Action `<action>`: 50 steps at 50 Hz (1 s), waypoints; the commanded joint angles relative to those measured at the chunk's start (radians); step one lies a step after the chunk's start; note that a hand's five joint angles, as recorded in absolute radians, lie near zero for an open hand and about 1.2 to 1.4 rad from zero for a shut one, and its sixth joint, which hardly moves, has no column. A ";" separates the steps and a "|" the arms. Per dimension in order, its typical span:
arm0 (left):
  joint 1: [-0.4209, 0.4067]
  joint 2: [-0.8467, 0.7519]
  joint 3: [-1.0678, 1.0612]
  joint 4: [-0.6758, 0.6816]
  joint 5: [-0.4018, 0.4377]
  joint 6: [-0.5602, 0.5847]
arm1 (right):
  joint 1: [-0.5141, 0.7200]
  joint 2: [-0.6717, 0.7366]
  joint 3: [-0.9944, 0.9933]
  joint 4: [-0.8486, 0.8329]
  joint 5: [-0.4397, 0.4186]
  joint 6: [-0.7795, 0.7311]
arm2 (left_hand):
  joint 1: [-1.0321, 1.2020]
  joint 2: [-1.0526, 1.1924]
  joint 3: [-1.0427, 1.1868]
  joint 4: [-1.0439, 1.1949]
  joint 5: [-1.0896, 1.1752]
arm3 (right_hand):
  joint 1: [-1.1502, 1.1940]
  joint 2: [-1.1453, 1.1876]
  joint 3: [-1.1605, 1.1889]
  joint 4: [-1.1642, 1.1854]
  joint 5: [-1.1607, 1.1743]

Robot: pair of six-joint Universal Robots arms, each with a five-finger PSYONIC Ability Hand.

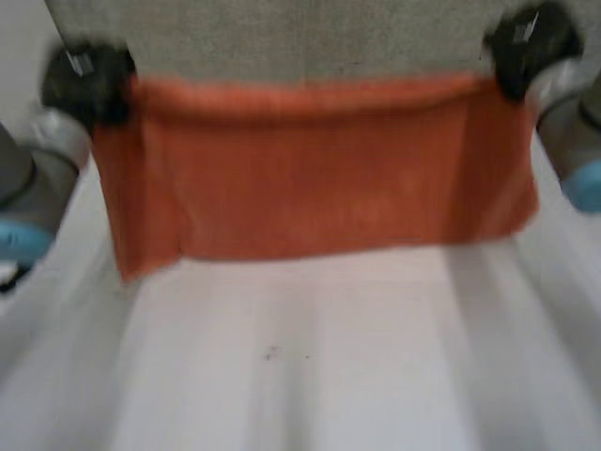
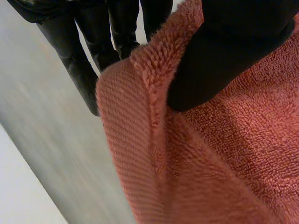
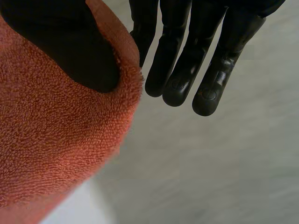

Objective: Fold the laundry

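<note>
An orange towel [image 1: 319, 178] is stretched wide between the two hands, each holding one upper corner, and it hangs as a broad band across the middle of the head view. The left hand [image 1: 89, 83] grips its corner at the robot's left: in the left wrist view the thumb [image 2: 224, 51] presses down on the looped terry face while the straight fingers [image 2: 77, 65] lie behind the cloth, partly hidden by its hemmed edge, so the corner is pinched between them. The right hand [image 1: 528, 45] holds the opposite corner; in the right wrist view its thumb sits on the towel close to the rounded edge, the nearest finger slips behind that edge, and the other fingers reach straight out past the cloth, bare over the pale surface. Near each side of the towel a vertical crease sets off a narrow strip. Whether the lower edge touches the white table [image 1: 310, 395] cannot be told. Above the towel's top edge lies a grey-beige surface [image 1: 300, 38], and the cloth blocks whatever is behind it between the hands. A small dark speck [image 1: 270, 353] marks the table in front of the towel. The grey arms with light-blue caps [image 1: 584, 183] flank the towel on both sides.
</note>
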 commanded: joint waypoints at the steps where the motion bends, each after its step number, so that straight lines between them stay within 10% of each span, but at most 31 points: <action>1: 0.002 0.077 0.097 0.260 -0.115 -0.100 | 0.000 -0.095 -0.034 -0.277 0.016 0.127 | 0.230 0.180 0.182 0.179 0.209 | 0.416 0.210 0.209 0.202 0.233; 17: -0.001 -0.031 -0.392 0.277 -0.112 -0.100 | -0.011 -0.170 0.695 -0.287 -0.116 0.163 | 0.230 0.180 0.182 0.179 0.209 | 0.416 0.210 0.209 0.202 0.233; 32: 0.060 -0.062 -0.599 0.104 -0.116 -0.002 | -0.014 -0.087 0.855 -0.251 -0.125 0.161 | 0.230 0.180 0.182 0.179 0.209 | 0.416 0.210 0.209 0.202 0.233; 40: 0.093 0.109 -0.693 -0.060 -0.113 0.075 | -0.011 -0.182 0.947 -0.255 -0.142 0.166 | -0.867 -0.917 -0.914 -0.918 -0.888 | 0.416 0.210 0.209 0.202 0.233; 50: 0.062 0.281 -0.639 -0.269 -0.049 0.076 | -0.011 -0.184 0.983 -0.263 -0.174 0.173 | -0.836 -0.886 -0.883 -0.887 -0.857 | 0.416 0.210 0.209 0.202 0.233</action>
